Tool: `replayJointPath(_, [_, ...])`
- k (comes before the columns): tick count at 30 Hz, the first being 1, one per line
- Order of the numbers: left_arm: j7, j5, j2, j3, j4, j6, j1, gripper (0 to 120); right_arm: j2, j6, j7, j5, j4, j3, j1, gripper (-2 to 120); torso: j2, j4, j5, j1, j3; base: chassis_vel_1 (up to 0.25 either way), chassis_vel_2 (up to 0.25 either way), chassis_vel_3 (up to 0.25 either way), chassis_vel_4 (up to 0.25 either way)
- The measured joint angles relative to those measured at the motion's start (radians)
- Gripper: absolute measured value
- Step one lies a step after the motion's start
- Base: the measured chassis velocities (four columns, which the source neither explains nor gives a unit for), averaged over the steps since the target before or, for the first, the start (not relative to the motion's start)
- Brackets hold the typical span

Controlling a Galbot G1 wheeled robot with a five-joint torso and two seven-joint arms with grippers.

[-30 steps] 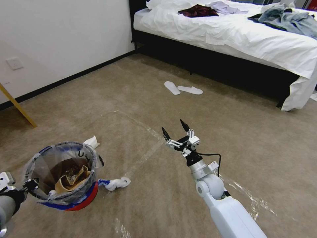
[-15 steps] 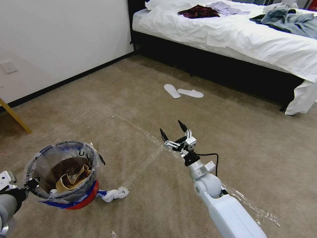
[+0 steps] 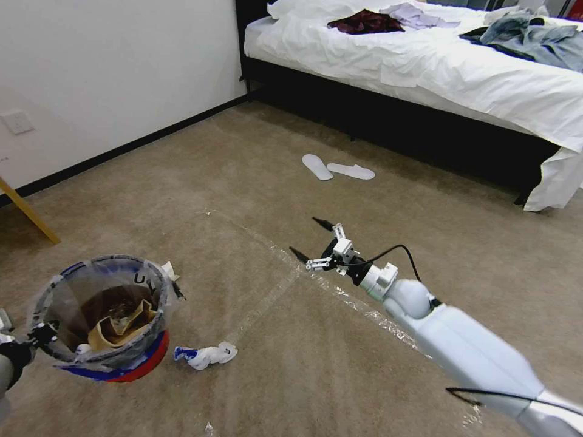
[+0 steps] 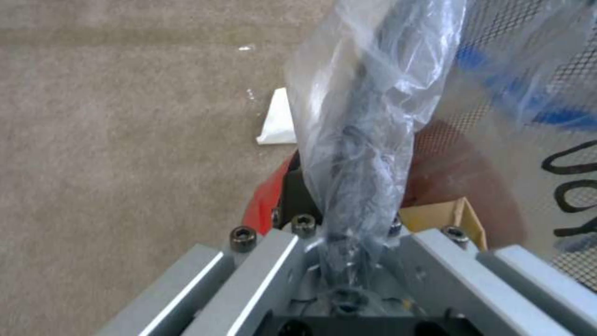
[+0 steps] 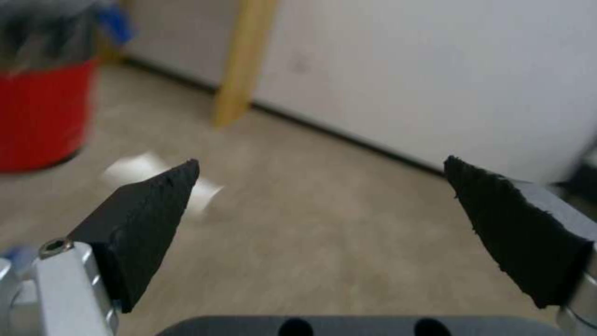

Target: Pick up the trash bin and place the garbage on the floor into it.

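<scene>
The trash bin (image 3: 103, 315), red with a blue band and a clear bag over its rim, hangs low over the floor (image 3: 291, 364) at the near left. My left gripper (image 3: 37, 335) is shut on its rim; in the left wrist view the jaws pinch the bagged rim (image 4: 348, 140). A torn brown paper bag (image 3: 121, 325) lies inside. Of the garbage, a crumpled white-and-blue plastic bag lies on the carpet just right of the bin, and a white scrap (image 3: 169, 270) lies behind it. My right gripper (image 3: 303, 235) is open and empty, pointing left over a tape line, well right of the white-and-blue bag.
A bed (image 3: 425, 67) with clothes stands at the back right, with two white slippers (image 3: 337, 169) on the carpet before it. The white wall (image 3: 109, 73) runs along the left. A slanted wooden leg (image 3: 27, 212) stands at the far left. Shiny tape lines (image 3: 267, 303) cross the carpet.
My right arm has swung down and flatter, so its open gripper now points left. The bin has shifted slightly left, away from the white-and-blue plastic bag. The head camera turned a little at first.
</scene>
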Motion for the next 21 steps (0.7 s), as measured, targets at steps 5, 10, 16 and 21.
replayJointPath(5, [0.001,-0.019,0.063,0.043,0.043,0.000,-0.050,0,-0.020,-0.019,-0.185,0.022,-0.083,-0.106,0.118,100,0.000,-0.0009,0.0003,0.000,0.000,0.000,0.000,0.000,0.000])
replayJointPath(10, [0.003,-0.027,0.080,0.046,0.058,0.000,-0.061,0,0.010,-0.036,-0.324,0.031,-0.171,-0.200,0.250,100,0.000,-0.0004,-0.0003,0.000,0.000,0.000,0.000,0.000,0.000])
replayJointPath(16, [0.011,-0.023,0.080,0.039,0.068,-0.001,-0.057,0,0.080,-0.017,-0.449,0.022,-0.281,-0.328,0.370,100,0.000,-0.0003,-0.0003,0.000,0.000,0.000,0.000,0.000,0.000])
replayJointPath(21, [0.009,-0.025,0.089,0.035,0.069,-0.001,-0.056,0,0.157,0.005,-0.547,-0.002,-0.352,-0.392,0.428,100,0.000,-0.0004,-0.0003,0.000,0.000,0.000,0.000,0.000,0.000])
